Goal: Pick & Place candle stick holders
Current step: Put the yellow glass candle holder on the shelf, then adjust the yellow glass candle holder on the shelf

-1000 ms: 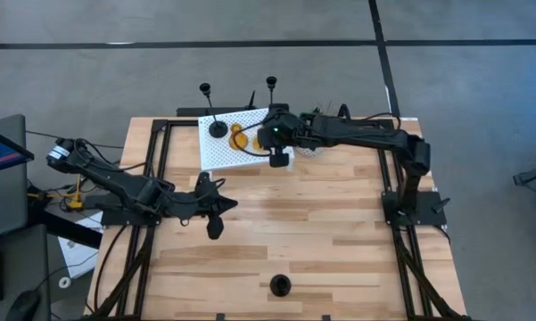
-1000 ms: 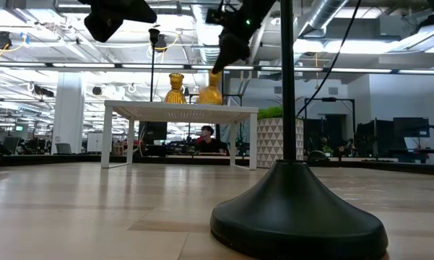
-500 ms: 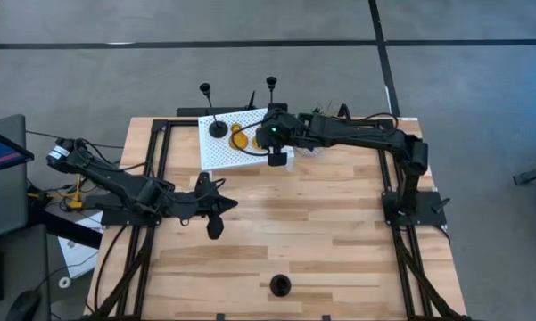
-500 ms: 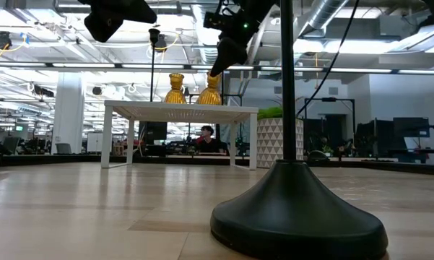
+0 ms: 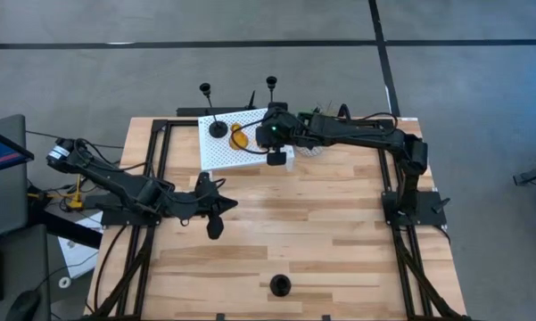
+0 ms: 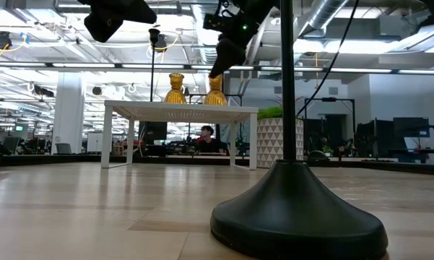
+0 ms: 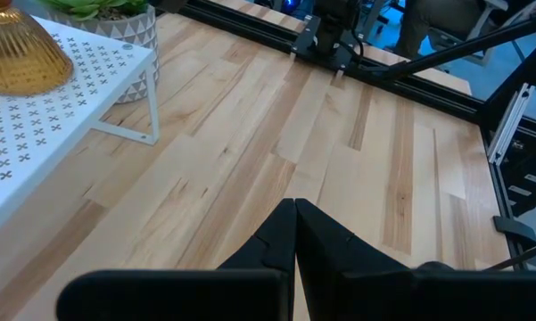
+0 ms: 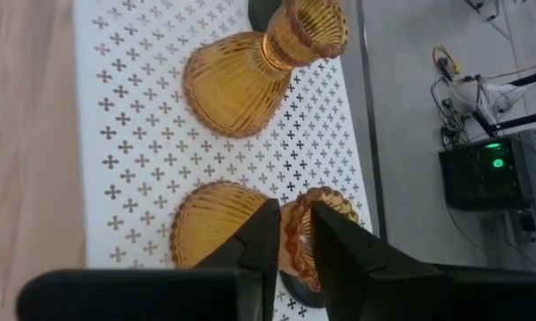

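Two amber cone-shaped holders stand on the white perforated shelf at the table's far side. My right gripper is over the shelf and opening at the nearer amber one's rim. A black holder stands on the shelf by its round base. A second black one shows only its cup behind my right arm. A third stands near the table's near edge. My left gripper is shut and empty above the table's left middle. My right gripper's two fingers are parting at the amber holder's rim. The fingers come slanting down from the table's right. The holder stands upright, its wide base at the shelf top.
A green potted plant in a patterned pot stands beside the shelf's right end. The third black holder's base and stem fill the near low view. Bare wood lies between the shelf and the near edge.
My right gripper has shifted the nearer amber holder a little toward the table's right along the shelf top. The holder stays upright.
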`<state>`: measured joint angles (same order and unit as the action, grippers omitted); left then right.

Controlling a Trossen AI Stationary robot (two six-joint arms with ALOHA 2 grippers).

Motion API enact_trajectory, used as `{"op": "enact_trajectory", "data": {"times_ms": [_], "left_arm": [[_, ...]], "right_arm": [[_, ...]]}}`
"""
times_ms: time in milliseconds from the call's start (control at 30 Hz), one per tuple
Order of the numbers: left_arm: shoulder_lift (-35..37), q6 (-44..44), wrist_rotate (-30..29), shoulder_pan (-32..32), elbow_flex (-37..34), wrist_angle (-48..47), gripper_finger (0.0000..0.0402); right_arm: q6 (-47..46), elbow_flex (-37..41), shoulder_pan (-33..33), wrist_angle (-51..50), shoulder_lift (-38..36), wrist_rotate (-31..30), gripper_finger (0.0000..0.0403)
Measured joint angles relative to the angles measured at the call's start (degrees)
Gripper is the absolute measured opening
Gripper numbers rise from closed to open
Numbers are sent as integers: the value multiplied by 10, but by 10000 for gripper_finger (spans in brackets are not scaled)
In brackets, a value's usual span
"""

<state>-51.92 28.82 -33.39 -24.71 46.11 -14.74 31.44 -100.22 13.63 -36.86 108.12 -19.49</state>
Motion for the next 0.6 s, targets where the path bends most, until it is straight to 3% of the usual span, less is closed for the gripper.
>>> {"op": "enact_trajectory", "data": {"times_ms": [300,600], "left_arm": [[0,0,0,0,0,0,8],[0,0,0,0,0,-1,8]], "right_arm": [[3,-3,-5,36,-4,-9,57],[6,-62,-16,19,-6,-32,58]]}}
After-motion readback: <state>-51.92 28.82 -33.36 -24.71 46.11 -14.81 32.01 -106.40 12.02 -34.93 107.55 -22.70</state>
